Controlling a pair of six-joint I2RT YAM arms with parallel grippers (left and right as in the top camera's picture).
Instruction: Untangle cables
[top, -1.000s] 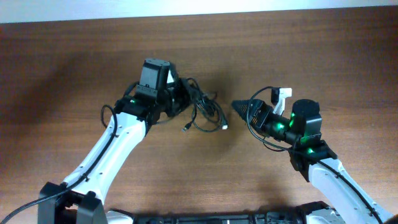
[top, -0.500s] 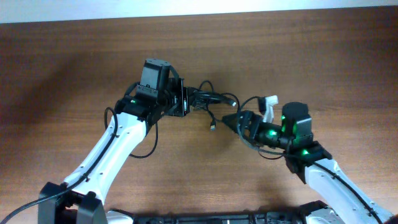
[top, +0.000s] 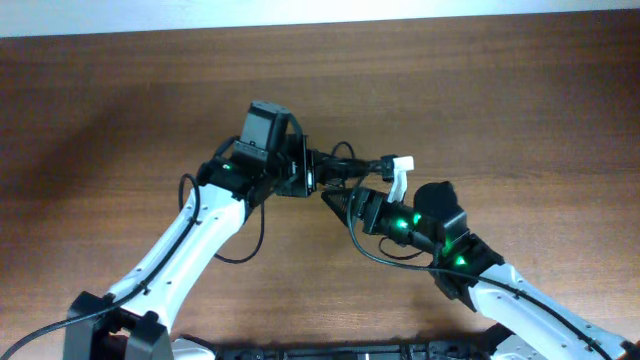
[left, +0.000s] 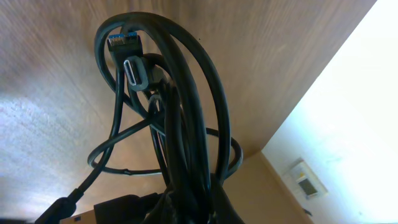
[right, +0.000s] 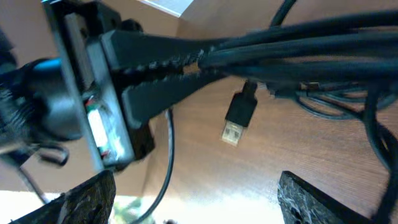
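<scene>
Two grippers meet: the left gripper (top: 305, 172) pinches the cables (top: 345, 165), the bundle running rightward from it; the right gripper (top: 330, 198), fingers spread, sits just beside it, facing the dangling plug (right: 239, 118).

I've got the cables (left: 186, 124) all glossy black against a worktop (top: 520, 90) of warm brown wood grain. The blue plug (left: 118, 42) flashes a bright blue insert, and the grey plug (left: 138, 71) beside it has a silver-grey mouth. On the right wrist view, the dangling plug (right: 239, 118) is black with a pale gold tip. Left gripper (right: 202, 59) is matt black. Left arm (top: 190, 240) and right arm (top: 520, 300) are white with black joints, green lights glowing.
</scene>
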